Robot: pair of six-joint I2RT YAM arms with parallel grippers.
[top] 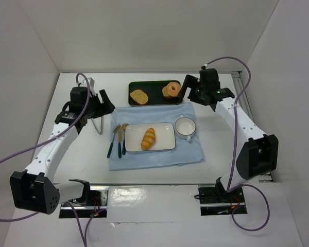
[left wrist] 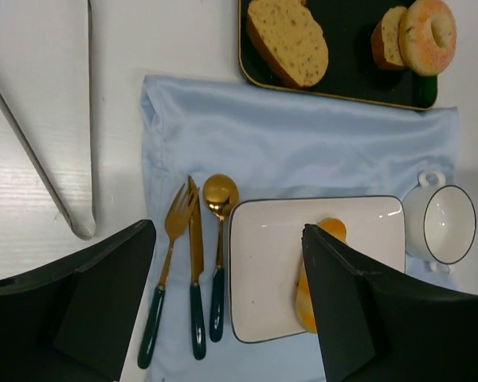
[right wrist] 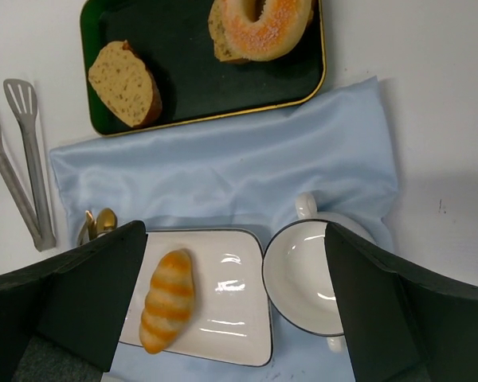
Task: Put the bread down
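The left gripper (left wrist: 227, 231) was seen with its jaws spread wide and nothing held between them, raised off the table near the left edge of the blue cloth (top: 154, 114). The right gripper (right wrist: 235, 231) was likewise found wide apart and empty (poised by the right end of the dark tray (top: 155, 99)). The bread (top: 149, 138) was laid diagonally on the white plate (top: 165, 129), touched by neither gripper. The plate was set on the cloth between the cutlery (top: 118, 140) and a cup (top: 185, 127).
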